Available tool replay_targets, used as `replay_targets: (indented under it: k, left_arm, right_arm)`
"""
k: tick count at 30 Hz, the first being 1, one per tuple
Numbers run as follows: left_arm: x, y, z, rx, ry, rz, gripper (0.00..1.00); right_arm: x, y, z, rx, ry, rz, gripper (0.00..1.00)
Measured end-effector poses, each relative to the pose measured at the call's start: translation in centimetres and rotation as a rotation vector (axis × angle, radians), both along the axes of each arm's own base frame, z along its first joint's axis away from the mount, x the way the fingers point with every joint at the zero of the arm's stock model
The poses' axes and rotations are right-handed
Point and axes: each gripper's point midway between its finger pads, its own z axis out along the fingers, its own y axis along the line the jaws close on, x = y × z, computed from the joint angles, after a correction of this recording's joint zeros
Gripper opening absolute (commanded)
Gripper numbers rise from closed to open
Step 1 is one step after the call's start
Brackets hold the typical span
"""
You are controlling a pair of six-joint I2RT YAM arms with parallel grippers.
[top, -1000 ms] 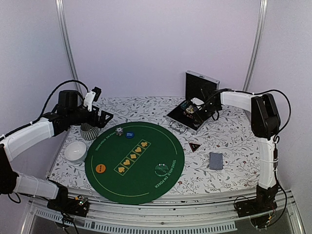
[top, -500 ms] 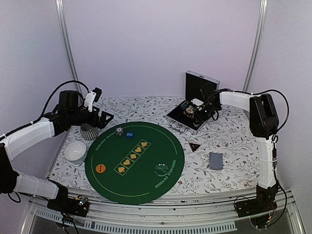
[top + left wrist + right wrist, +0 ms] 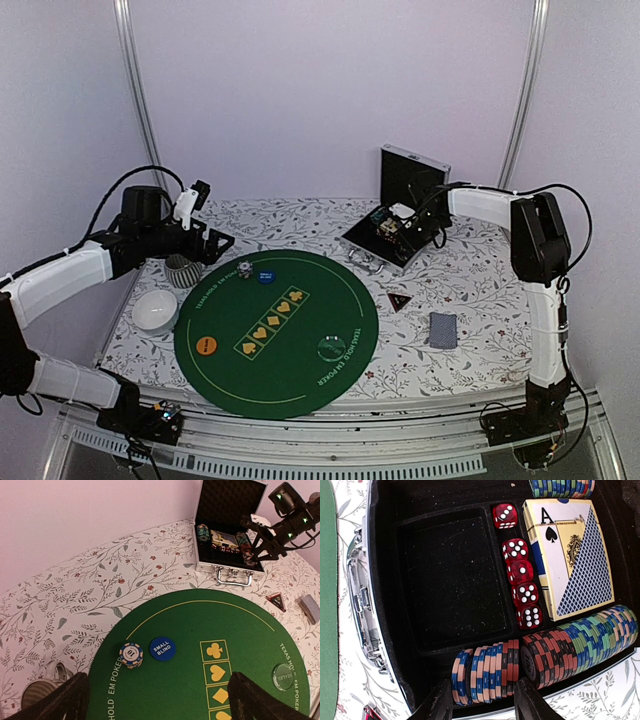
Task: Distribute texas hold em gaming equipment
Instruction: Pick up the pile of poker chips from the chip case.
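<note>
Short chip row [image 3: 486, 674] stands on edge in the case trough nearest your right gripper [image 3: 485, 705], directly between its fingers. The jaws are part-open, one finger off each end of the row, and I can't tell whether the pads touch chips yet. Main risk is the right-side finger: it sits over the seam where the long chip row [image 3: 580, 642] butts against the short one, with no visible gap. If it lands on the long row's end chip instead of in the seam, you'll pinch chips from both rows or shove the long row along the trough. Second risk: an end-on squeeze on loose, edge-standing chips can buckle the row upward. Chips would then pop out into the empty compartment [image 3: 452, 577] or onto the dice [image 3: 520, 575] just ahead of the fingertips. Third: the trough wall is close behind the fingers, so a scrape could drag the whole case [image 3: 222, 571]. The raised lid [image 3: 227, 502] stands just past the hand, and a lift with forward drift could clip it. Left gripper [image 3: 159, 677] is wide open and holds nothing. It hovers over the green mat [image 3: 240, 625] with the chip stack [image 3: 131, 655] and blue disc [image 3: 162, 648] just ahead of it, and a low sweep there would topple the stack.
</note>
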Motion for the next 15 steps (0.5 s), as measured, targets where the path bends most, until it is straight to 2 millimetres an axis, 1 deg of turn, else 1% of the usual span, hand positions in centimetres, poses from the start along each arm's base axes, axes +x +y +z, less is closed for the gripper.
replay_targets:
  k: [9,15]
  left_arm:
    - [-0.14,-0.23,0.02,-0.008,0.003,-0.014,0.98]
    - [-0.15,-0.25,0.01,-0.008,0.003,-0.015,0.98]
  right_arm:
    - [0.13,-0.29,-0.05,-0.043,-0.018,-0.012,0.49]
    - [0.57,-0.59,-0.27,-0.066,-0.030,-0.023,0.49]
